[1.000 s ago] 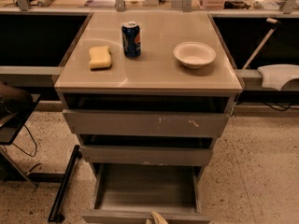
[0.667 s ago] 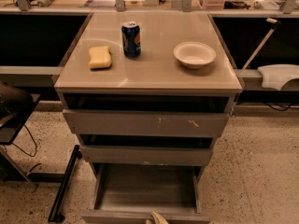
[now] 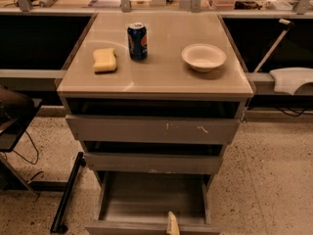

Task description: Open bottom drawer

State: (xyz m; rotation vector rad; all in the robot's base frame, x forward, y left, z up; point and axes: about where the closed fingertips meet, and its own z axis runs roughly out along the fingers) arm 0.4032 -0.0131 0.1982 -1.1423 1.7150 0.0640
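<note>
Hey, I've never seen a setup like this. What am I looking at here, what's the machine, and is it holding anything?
One camera looks down at a drawer cabinet; where it is mounted isn't known. The machine is a wheeled robot with one arm. Only the pale tip of its gripper shows, at the picture's bottom edge, by the front of the bottom drawer, which is pulled out. On the cabinet top are a yellow sponge, an upright blue soda can and a white bowl. The gripper is open and holds nothing.
</note>
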